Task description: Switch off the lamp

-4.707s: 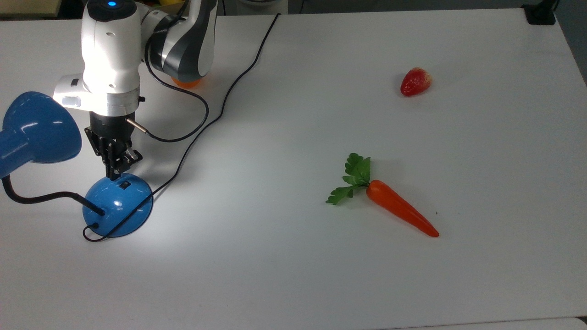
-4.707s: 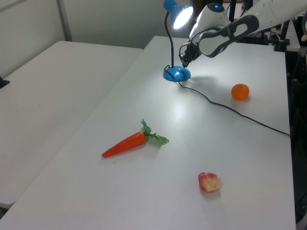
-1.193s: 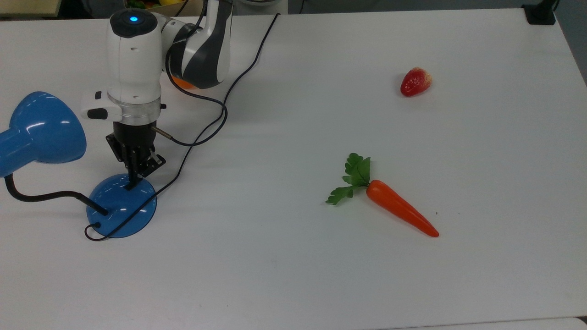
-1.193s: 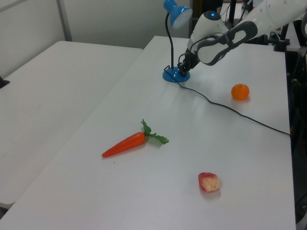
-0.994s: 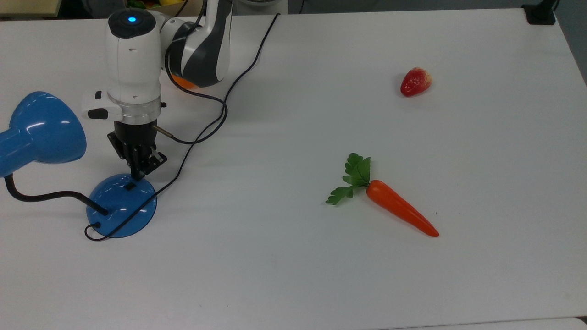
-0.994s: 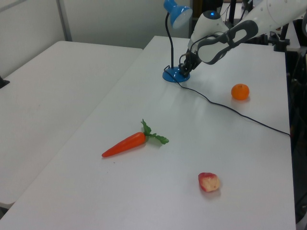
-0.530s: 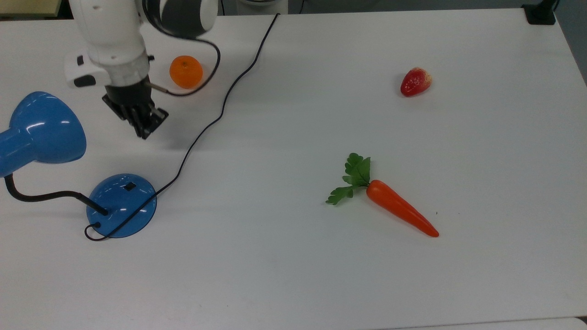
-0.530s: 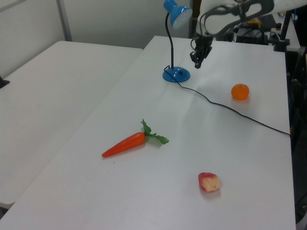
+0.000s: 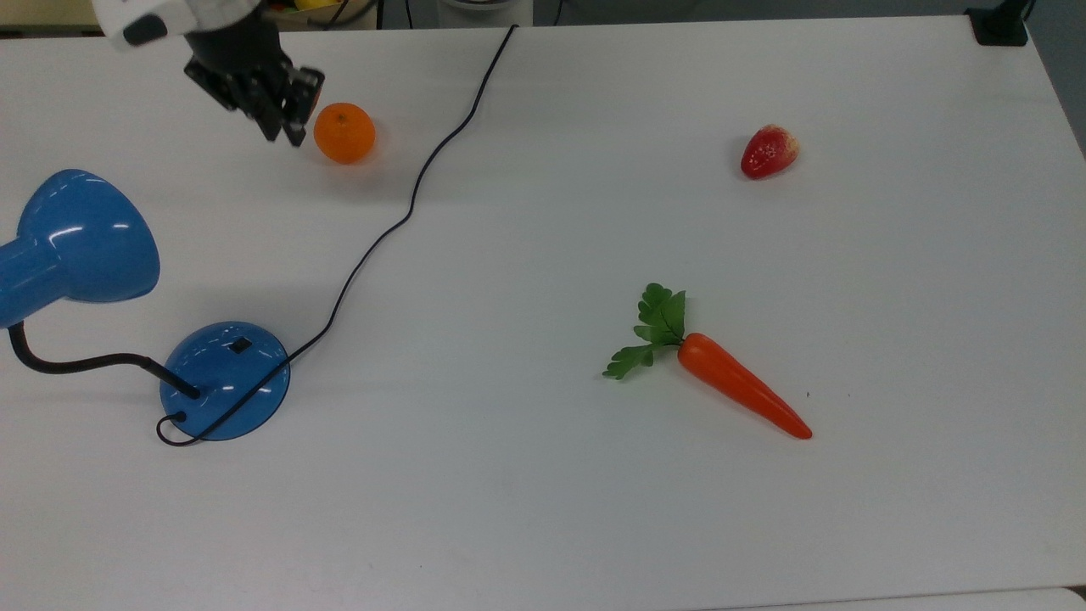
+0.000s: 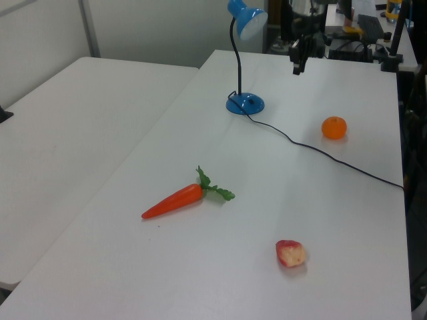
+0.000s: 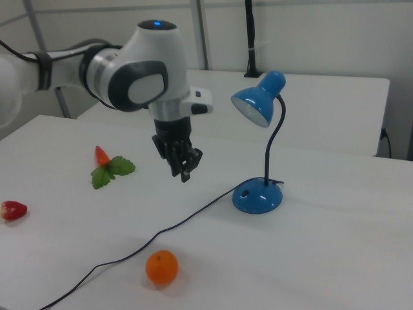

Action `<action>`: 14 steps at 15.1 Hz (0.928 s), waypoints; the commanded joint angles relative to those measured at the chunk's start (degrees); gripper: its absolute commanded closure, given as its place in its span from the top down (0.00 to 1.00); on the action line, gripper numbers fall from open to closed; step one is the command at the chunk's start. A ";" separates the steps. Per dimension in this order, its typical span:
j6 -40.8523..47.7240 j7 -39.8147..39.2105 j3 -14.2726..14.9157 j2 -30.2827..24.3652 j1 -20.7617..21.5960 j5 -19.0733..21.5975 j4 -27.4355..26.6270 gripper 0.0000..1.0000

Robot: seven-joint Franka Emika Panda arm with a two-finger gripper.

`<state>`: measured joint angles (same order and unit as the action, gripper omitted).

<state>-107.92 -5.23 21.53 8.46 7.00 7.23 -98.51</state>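
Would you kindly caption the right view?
Gripper raised above the table, clear of the unlit blue lamp; orange in front.

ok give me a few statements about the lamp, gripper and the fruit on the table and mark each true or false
1. The lamp gives no light. True.
2. The gripper presses the switch on the lamp's base. False: it hangs in the air, clear of the base.
3. The orange lies beside the black cord without touching it. True.
4. The carrot rests against the strawberry. False: the strawberry lies well apart from it.
5. The gripper holds the orange. False: it holds nothing.
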 commanded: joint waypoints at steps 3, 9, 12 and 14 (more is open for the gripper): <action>3.59 -2.67 -1.22 -8.44 -0.23 -2.22 -5.45 1.00; 8.77 -8.92 -9.90 -12.06 -9.52 -2.22 -7.04 1.00; 9.22 -9.01 -10.80 -11.97 -10.16 -2.30 -6.78 1.00; 9.22 -9.10 -10.37 -11.62 -9.72 -2.39 -5.73 1.00</action>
<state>-99.44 -13.14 11.77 -2.08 -2.44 5.75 -103.82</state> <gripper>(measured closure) 0.000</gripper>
